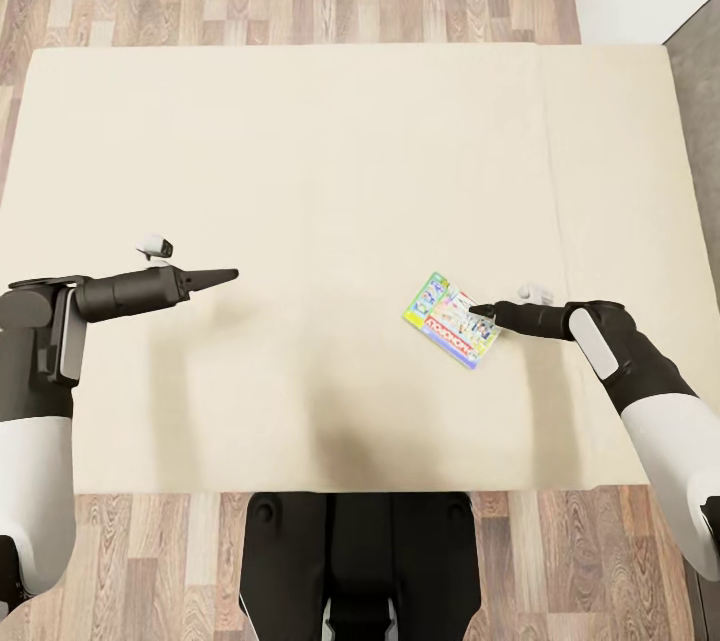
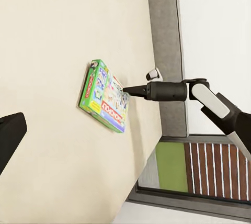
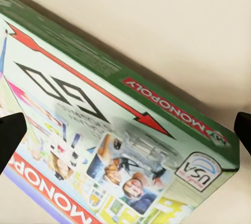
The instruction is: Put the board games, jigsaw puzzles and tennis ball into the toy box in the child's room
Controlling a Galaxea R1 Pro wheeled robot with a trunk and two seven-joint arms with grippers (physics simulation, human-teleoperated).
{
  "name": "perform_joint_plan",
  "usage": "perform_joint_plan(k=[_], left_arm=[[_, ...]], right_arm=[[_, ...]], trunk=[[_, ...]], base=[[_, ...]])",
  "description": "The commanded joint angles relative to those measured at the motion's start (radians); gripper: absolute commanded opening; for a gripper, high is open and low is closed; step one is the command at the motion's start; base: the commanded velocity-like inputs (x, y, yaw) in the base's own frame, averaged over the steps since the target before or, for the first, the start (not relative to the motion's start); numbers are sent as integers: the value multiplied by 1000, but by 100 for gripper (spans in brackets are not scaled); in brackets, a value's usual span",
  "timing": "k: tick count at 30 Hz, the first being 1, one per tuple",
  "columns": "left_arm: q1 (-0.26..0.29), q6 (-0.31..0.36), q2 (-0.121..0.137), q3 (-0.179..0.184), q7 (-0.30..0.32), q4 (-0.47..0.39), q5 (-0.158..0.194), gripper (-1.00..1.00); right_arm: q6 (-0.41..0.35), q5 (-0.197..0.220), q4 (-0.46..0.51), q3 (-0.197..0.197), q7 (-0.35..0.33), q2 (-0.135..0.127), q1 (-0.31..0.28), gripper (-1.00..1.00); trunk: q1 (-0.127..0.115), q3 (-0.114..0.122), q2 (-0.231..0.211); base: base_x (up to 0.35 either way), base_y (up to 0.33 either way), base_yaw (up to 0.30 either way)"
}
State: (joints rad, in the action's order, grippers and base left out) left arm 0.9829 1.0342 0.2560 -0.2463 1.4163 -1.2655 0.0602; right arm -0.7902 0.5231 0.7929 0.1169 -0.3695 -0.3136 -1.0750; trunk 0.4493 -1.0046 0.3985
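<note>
A wide cream fabric-covered bed (image 1: 300, 141) bears one flat green rectangular Monopoly board game box (image 1: 452, 319), lying right of centre. The right gripper (image 1: 482, 311) reaches its edge, dark fingers (image 3: 10, 140) spread wide either side. The left gripper (image 1: 228, 274) hovers well apart, looking open and empty.

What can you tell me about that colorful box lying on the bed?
The board game is a flat cardboard Monopoly box with a green rim, a red arrow with GO and photos of people on its lid. It lies flat on the cream bed, lid up, turned askew to the bed's edges, on the robot's right. The right end effector has its tips at the box's edge; whether it grips is unclear.
</note>
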Motion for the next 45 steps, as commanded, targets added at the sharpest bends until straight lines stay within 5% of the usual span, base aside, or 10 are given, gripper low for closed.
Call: perform_joint_plan(k=[1,45], left_arm=[[0,10,0,0,3,0,1,100],[0,10,0,2,1,0,-3,100]], right_arm=[[-3,-2,0,3,-3,-1,0,100],[-2,-2,-1,7,-5,1,4,100]], trunk=[[1,-1,1],[1,-1,1]], base=[[0,0,0],[0,53,0]])
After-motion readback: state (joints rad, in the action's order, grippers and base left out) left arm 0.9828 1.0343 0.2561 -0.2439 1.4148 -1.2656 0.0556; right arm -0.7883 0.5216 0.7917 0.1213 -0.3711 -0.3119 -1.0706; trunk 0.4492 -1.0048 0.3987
